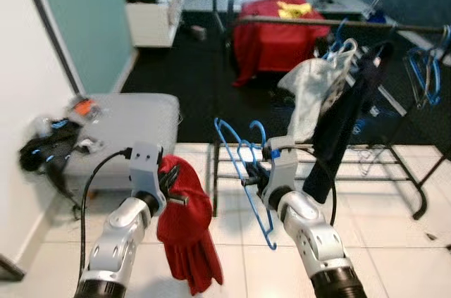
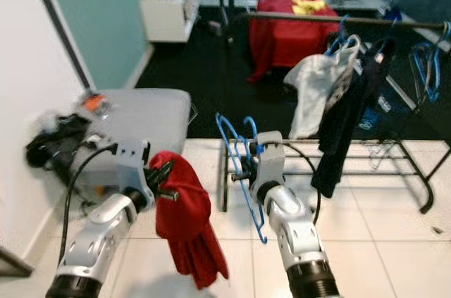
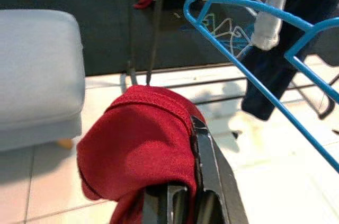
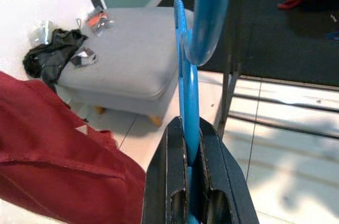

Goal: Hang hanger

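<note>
I'm holding the blue hanger point(image 1: 246, 171) in my right gripper point(image 1: 259, 177), jaws clamped on its thin neck just below the hook, w/ the hook up and the triangle tipped on its side, in front of the clothes rack point(image 1: 317, 27). My left gripper point(image 1: 168, 184) is gripping the red garment point(image 1: 184, 224), jaws pinched on a fold near its top edge; the rest is drooping well below.

Handling, as I'm judging it: the hanger is looking like thin plastic or coated wire, so light, stiff-ish but springy, prob slick where I'm pinching it. It's likely to pivot in the jaws if I swing it fast. The neck is the right spot to hold since it's leaving the hook free to go over the rail. The garment is soft, floppy, no shape of its own; it'll slide off unless it's draped wide across the hanger's shoulders.

The rack rail is sitting beyond the hanger and higher, already carrying a white shirt point(image 1: 310, 94), dark clothing point(image 1: 345, 129) and more blue hangers point(image 1: 423, 65) toward its far end.
</note>
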You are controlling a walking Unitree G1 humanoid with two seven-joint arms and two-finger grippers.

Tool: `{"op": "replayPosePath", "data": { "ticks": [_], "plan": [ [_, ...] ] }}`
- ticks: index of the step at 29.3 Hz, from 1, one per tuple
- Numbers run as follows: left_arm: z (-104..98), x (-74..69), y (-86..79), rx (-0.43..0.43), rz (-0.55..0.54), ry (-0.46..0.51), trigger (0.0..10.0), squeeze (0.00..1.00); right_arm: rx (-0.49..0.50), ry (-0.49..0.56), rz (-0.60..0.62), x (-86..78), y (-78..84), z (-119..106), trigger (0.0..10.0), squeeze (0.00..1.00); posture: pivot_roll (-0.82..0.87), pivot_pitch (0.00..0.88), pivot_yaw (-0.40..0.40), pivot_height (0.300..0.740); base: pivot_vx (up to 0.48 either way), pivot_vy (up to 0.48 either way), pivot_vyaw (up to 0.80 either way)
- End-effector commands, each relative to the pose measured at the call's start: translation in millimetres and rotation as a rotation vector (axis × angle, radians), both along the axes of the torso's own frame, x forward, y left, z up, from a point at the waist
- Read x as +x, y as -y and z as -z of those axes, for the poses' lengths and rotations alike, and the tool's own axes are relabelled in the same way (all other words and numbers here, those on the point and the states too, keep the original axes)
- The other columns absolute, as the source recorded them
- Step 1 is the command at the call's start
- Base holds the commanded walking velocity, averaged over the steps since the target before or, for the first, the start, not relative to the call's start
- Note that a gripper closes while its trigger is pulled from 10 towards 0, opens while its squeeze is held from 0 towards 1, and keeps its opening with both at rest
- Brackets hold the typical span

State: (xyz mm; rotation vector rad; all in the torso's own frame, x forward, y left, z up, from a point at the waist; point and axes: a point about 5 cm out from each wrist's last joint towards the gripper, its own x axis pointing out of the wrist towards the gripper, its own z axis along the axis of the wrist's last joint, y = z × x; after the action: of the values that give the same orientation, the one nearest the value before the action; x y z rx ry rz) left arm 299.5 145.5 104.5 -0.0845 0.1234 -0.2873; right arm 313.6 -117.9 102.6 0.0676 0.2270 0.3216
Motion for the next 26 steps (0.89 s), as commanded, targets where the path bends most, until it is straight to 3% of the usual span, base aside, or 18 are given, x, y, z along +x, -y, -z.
{"op": "replayPosePath", "data": {
  "ticks": [1,20,26],
  "plan": [
    [-3.8,2.0,0.9,0.001,0.012,0.023,10.0,0.0,0.0,0.001,0.006,-0.6,0.6,1.0,10.0,0.0,-0.03,0.0,-0.02,0.74,-0.292,0.0,0.0],
    [-3.6,2.3,2.2,0.011,0.023,0.019,10.0,0.0,0.017,-0.006,0.009,-0.2,-1.0,1.0,10.0,0.0,-0.04,0.0,-0.011,0.74,-0.285,0.0,0.0],
    [-0.5,3.7,1.5,0.038,0.021,-0.005,10.0,0.0,0.038,-0.012,0.015,0.6,-2.4,0.1,10.0,0.0,-0.03,0.0,-0.007,0.74,0.0,0.0,0.0]
  ]
}}
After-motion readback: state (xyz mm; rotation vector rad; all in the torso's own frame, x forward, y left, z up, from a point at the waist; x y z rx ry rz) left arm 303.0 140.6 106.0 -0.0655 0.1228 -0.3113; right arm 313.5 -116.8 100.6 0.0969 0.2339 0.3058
